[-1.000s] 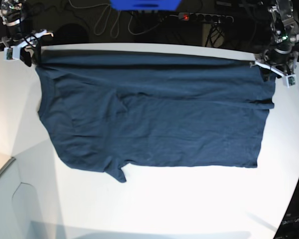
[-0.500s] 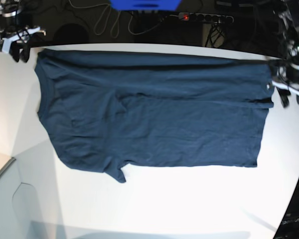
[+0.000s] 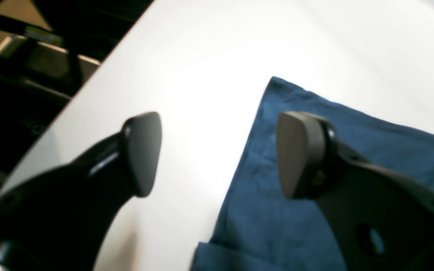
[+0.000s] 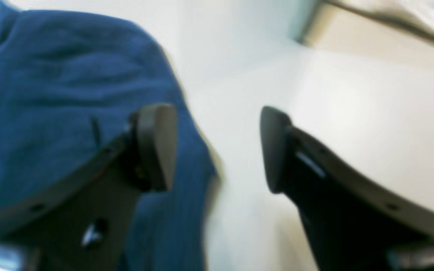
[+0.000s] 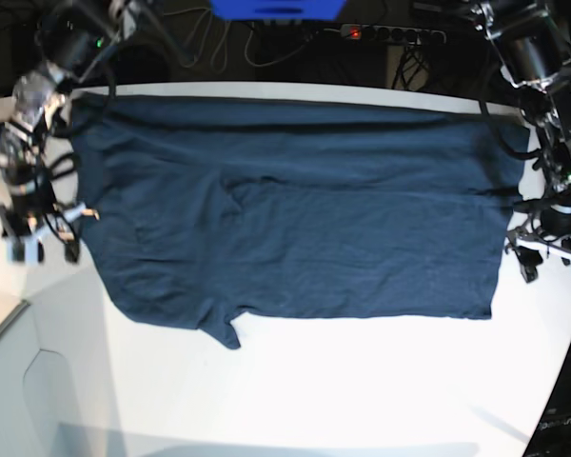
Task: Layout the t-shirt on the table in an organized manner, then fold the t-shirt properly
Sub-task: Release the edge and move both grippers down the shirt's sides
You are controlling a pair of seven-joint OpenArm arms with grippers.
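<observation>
While the t-shirt (image 5: 305,219) lies spread flat across the upper middle of the table (image 5: 343,390), both grippers hang beside it holding nothing. Left gripper (image 5: 553,259), at the frame's right edge, and right gripper (image 5: 48,241), at the left edge, show jaws spread wide.

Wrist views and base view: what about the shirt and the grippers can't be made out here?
- Right wrist view: motion blur; the t-shirt shows no seams, and its edge smears.
- Left wrist view: the right finger covers part of the cloth; the frame cuts off the rest of the shirt.
- Base view: the neck label is not visible; both grippers, left and right, are too small to judge contact with the table.
</observation>
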